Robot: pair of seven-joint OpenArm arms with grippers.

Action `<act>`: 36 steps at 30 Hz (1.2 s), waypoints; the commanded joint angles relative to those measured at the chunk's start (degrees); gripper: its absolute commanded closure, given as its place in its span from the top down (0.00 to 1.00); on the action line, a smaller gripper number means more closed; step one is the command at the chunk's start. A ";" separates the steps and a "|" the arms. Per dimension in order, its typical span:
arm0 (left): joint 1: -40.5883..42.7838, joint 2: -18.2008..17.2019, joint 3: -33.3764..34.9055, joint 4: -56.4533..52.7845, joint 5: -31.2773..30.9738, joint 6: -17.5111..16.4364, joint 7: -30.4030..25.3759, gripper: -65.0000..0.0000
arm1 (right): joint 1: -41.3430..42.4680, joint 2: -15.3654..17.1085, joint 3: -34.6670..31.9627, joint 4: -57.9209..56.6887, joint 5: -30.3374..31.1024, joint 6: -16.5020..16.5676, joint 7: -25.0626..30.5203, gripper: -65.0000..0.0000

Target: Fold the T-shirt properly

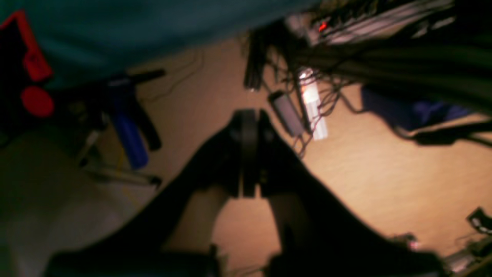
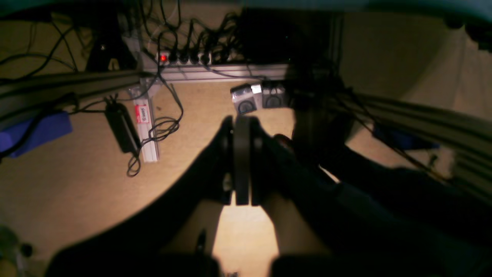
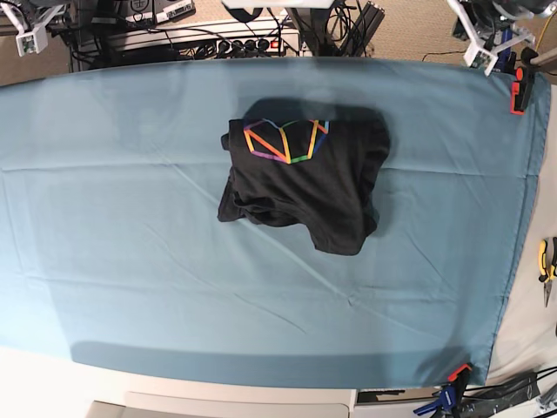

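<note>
The black T-shirt (image 3: 305,178) lies crumpled in a loose heap on the teal table cloth (image 3: 130,235), slightly behind the middle, with its rainbow line graphic (image 3: 283,139) facing up at its far edge. Both arms partly appear in the base view. In the left wrist view my left gripper (image 1: 249,115) is shut with nothing between its fingers, hanging over the tan floor beside the cloth's edge (image 1: 115,30). The right wrist view has my right gripper (image 2: 242,120) shut and empty too, above the floor and cabling. The T-shirt is out of both wrist views.
Red clamps (image 3: 520,87) pin the cloth at the far right corner, and another clamp (image 3: 454,376) holds the near right corner. Yellow-handled pliers (image 3: 546,261) lie off the cloth's right edge. A power strip (image 2: 184,57) and cables run along the aluminium frame.
</note>
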 commanded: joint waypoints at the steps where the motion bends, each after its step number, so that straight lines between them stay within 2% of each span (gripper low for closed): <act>1: 1.49 -0.24 -0.33 -2.47 0.44 0.22 -0.63 0.00 | -0.94 1.49 0.63 -3.08 -1.16 -0.13 -0.50 0.00; 5: 1.25 -0.20 0.31 -17.70 -2.16 0.15 -5.81 0.00 | 1.51 5.05 -0.70 -19.65 -1.38 -0.15 0.17 0.00; 7: -0.11 -0.22 1.57 -26.10 -3.74 -0.81 -6.69 0.00 | 3.23 6.88 -3.02 -28.30 -2.10 -0.15 0.28 0.00; 8: -0.90 -0.20 2.64 -30.01 -4.92 -3.50 -6.71 0.00 | 4.20 7.74 -4.63 -32.48 -2.84 -0.15 0.48 0.00; 13: -5.14 -0.07 9.60 -45.88 -5.20 -3.58 -6.71 0.00 | 9.55 11.04 -15.04 -50.45 -6.62 -0.15 2.23 0.00; 16: -6.91 0.26 14.82 -51.52 -5.01 -5.60 -6.95 0.00 | 12.90 11.65 -21.03 -57.81 -8.66 -0.15 3.43 0.00; 18: -8.02 1.09 18.16 -54.16 -2.25 -6.01 -8.72 0.00 | 14.86 11.58 -24.81 -61.27 -10.51 -0.17 5.22 0.00; 20: -9.40 2.12 21.62 -56.43 2.34 -5.75 -12.61 0.00 | 16.65 11.56 -28.72 -64.19 -13.00 -0.20 8.26 0.00; 23: -12.44 3.78 26.80 -60.13 8.57 -2.95 -18.75 0.00 | 19.45 11.56 -34.73 -67.91 -19.15 -0.20 15.04 0.00; 27: -19.71 7.17 33.53 -68.17 17.35 2.58 -29.83 0.00 | 24.02 10.34 -41.66 -74.58 -29.44 -1.16 30.45 0.00; 28: -22.14 8.50 34.80 -70.88 18.78 4.50 -31.36 0.00 | 25.35 9.60 -43.01 -76.72 -31.47 -2.99 34.53 0.00; 30: -27.21 11.30 36.89 -77.07 21.16 7.04 -32.48 0.00 | 28.17 7.63 -45.57 -81.50 -34.67 -8.81 42.51 0.00; 34: -36.57 15.30 39.76 -91.56 22.53 7.91 -36.76 0.00 | 34.12 3.37 -49.11 -91.89 -40.50 -18.99 55.39 0.00; 36: -40.74 16.76 40.13 -99.10 22.51 9.55 -38.99 0.00 | 37.13 1.86 -50.29 -96.85 -42.14 -21.73 59.58 0.00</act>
